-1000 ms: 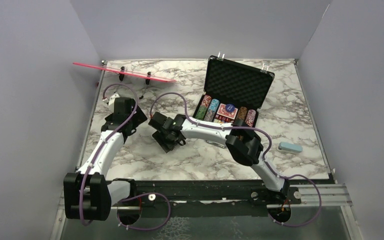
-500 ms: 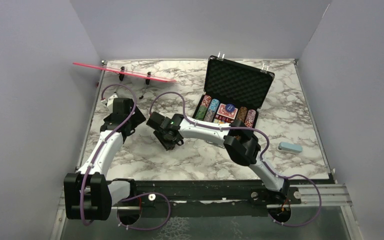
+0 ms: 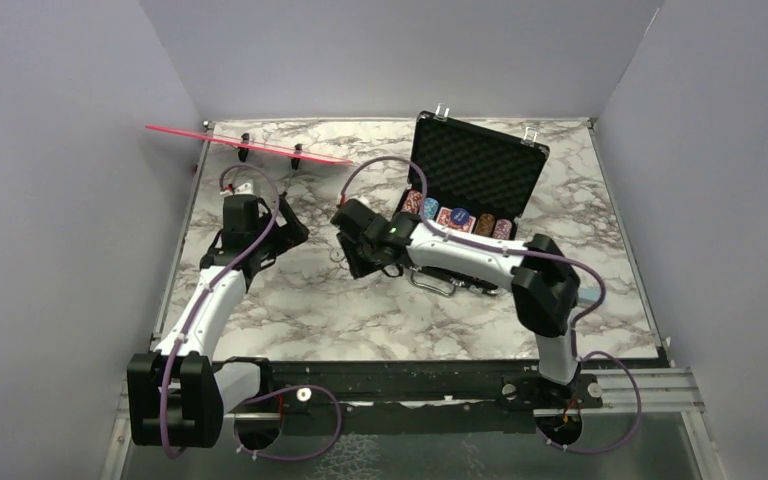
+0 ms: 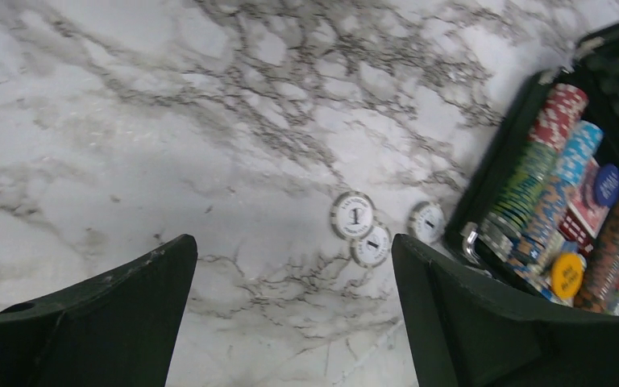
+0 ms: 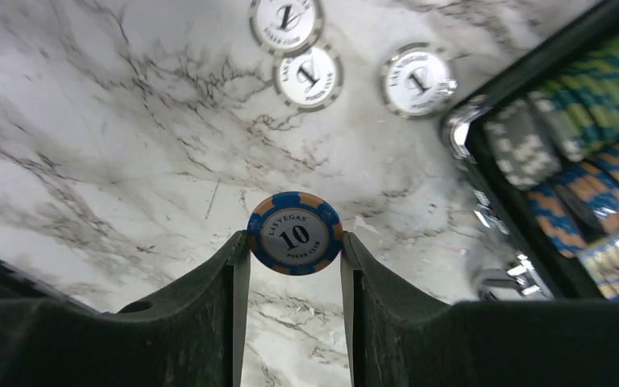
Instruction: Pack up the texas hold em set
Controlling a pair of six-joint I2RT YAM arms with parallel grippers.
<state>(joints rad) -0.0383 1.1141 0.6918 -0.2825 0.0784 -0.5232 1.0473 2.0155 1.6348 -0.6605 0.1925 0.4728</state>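
Blue chip in jaws of right arm, outstretched along briefcase front

Soft, even overhead light; left wrist view slightly blurred.

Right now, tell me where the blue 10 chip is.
In the right wrist view, the blue 10 chip sits pinched in the right hand, with three white chips on the marble beyond it and the open case to its right.
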